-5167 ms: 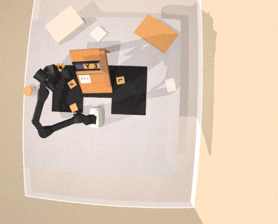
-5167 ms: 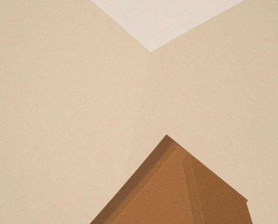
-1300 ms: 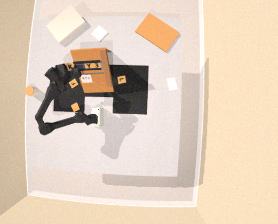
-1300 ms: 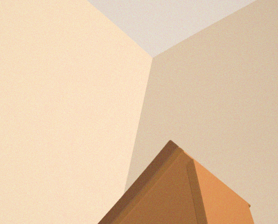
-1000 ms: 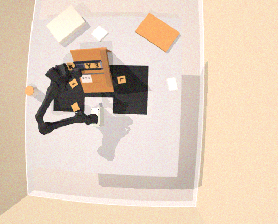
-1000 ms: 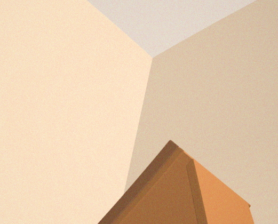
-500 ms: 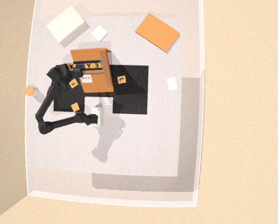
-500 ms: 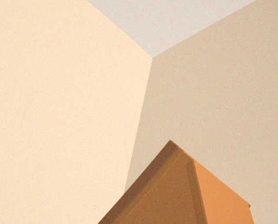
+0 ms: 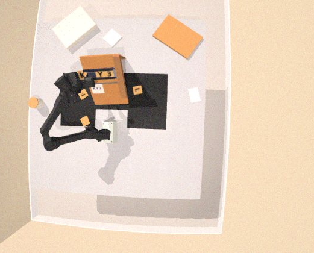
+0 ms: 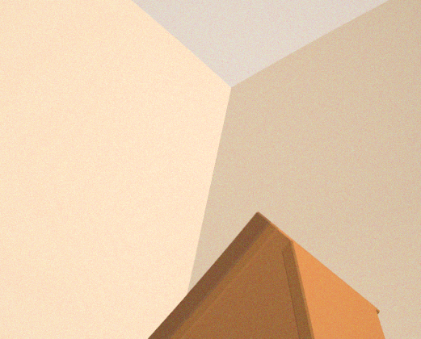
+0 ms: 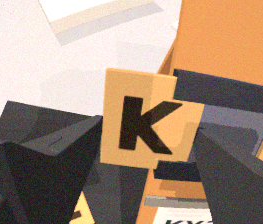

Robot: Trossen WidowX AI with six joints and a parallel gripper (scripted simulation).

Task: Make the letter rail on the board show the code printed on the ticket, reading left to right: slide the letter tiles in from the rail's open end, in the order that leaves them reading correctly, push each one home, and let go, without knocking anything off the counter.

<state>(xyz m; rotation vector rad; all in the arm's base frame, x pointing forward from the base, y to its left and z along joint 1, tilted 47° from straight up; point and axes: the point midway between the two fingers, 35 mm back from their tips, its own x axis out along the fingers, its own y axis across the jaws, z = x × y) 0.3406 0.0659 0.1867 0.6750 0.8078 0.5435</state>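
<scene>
My gripper is shut on the K tile, upright at the left, open end of the dark rail. The K tile's right edge sits between the rail's two bars in the wrist view; most of it is outside. The Y tile and the 3 tile are in the rail toward its right end, with a gap between K and Y. The ticket on the orange board reads KY3.
An F tile and a tile with no readable letter lie near the arm; an L tile lies right of the board. An orange cylinder stands left. A cream block and an orange block are behind.
</scene>
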